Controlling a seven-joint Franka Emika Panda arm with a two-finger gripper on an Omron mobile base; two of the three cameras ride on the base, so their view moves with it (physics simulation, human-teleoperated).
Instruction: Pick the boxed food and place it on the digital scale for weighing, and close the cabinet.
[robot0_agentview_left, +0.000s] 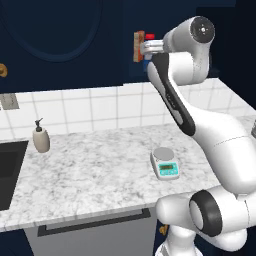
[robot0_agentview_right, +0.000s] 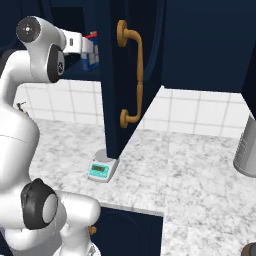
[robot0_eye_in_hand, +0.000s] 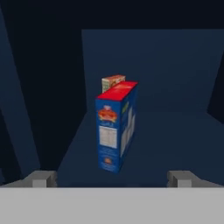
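The boxed food (robot0_eye_in_hand: 116, 127) stands upright on the cabinet shelf (robot0_eye_in_hand: 175, 140), showing a red top and a blue side with a yellow-orange picture. My gripper (robot0_eye_in_hand: 111, 178) is open, its fingertips (robot0_eye_in_hand: 41, 178) spread wide, and it stops short of the box without touching it. In the right base view the box (robot0_agentview_right: 91, 56) sits just beyond my hand, inside the navy cabinet, whose door (robot0_agentview_right: 112, 75) with a brass handle (robot0_agentview_right: 137, 75) stands open. The digital scale (robot0_agentview_left: 165, 162) rests on the marble counter below, its plate bare, and shows again in the right base view (robot0_agentview_right: 101, 169).
A slimmer orange-tan box (robot0_eye_in_hand: 113, 82) stands behind the boxed food. A soap dispenser (robot0_agentview_left: 41, 137) and a dark sink (robot0_agentview_left: 7, 170) are at the counter's left. A grey container (robot0_agentview_right: 247, 147) is at the far right. The open door hangs to the right of the scale.
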